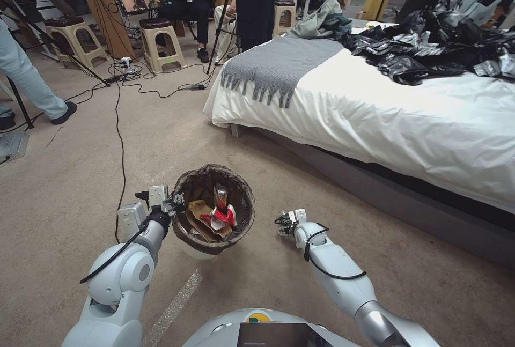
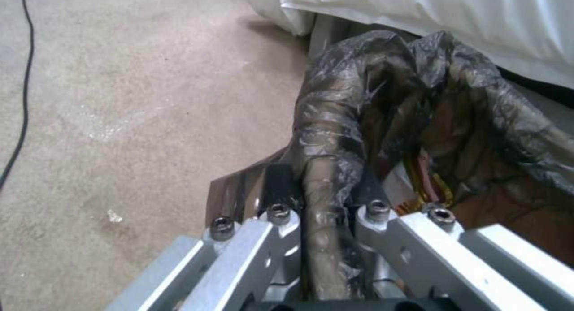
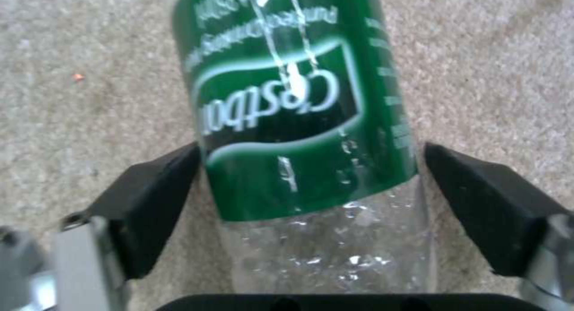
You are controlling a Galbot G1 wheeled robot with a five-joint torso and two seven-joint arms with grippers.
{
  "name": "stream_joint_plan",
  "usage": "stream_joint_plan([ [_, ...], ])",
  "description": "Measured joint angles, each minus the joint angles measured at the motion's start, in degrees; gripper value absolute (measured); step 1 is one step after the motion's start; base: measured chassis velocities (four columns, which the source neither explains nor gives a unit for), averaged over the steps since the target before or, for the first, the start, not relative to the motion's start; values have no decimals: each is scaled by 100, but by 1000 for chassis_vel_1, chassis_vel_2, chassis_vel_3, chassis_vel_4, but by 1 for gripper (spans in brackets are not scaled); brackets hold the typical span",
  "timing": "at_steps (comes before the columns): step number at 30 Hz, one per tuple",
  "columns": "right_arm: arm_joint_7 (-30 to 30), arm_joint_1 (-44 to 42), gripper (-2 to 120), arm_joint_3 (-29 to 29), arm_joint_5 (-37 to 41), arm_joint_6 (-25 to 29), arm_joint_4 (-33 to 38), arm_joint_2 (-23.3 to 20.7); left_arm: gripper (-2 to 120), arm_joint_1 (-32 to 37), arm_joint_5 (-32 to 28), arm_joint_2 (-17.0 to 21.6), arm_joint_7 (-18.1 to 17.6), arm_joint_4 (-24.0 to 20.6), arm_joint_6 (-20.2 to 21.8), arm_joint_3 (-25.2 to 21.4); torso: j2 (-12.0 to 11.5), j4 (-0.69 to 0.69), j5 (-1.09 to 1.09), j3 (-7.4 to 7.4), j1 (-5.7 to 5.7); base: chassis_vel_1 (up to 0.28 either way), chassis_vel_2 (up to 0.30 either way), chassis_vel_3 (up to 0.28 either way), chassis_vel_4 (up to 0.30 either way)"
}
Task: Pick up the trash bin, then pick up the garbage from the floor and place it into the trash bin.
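Note:
The trash bin [image 1: 248,202] is a small white tub lined with a dark bag and hangs just above the carpet in front of me. My left gripper [image 1: 176,205] is shut on its near-left rim, and the left wrist view shows the liner [image 2: 454,123] pinched by that gripper [image 2: 320,181]. Inside lie a red-and-white wrapper [image 1: 220,217] and a tan paper bag [image 1: 197,213]. To the bin's right, my right gripper [image 1: 282,222] points down at the floor. In its wrist view a clear, green-labelled bottle [image 3: 287,100] lies between the open pads [image 3: 150,203], with carpet showing beside the other pad [image 3: 478,203].
A bed with a white sheet [image 1: 402,122] and dark base [image 1: 375,186] runs along the right, black bags [image 1: 429,52] piled on it. A black cable [image 1: 122,148] crosses the carpet on the left. Stools [image 1: 163,41], tripods and people stand at the back.

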Motion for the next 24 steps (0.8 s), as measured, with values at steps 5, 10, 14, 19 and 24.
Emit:
stream_joint_plan([
  [5, -2, -33, 71, -9, 14, -8, 160, -37, 5, 0, -5, 6, -1, 0, 0, -6, -1, 1, 4, 2, 0, 0, 0, 0, 0],
  [10, 12, -79, 54, -15, 61, -33, 416, -100, 5, -13, -33, -11, -40, -1, 0, 18, -1, 1, 4, 2, 0, 0, 0, 0, 0],
  [14, 22, -103, 40, -15, 93, -48, 505, -120, 5, -14, -42, -12, -54, -4, 0, 18, -1, 1, 4, 1, 1, 0, 0, 0, 0],
  [19, 80, -181, 30, -23, 215, -118, 789, -194, 5, -17, -78, -6, -106, -22, 0, 17, -1, 1, 4, 1, 1, 0, 0, 0, 0],
  [24, 203, -272, 29, -28, 501, -283, 1371, -370, 5, -26, -107, 9, -149, -26, 0, 13, -1, 2, 3, 1, 1, 0, 0, 0, 0],
])
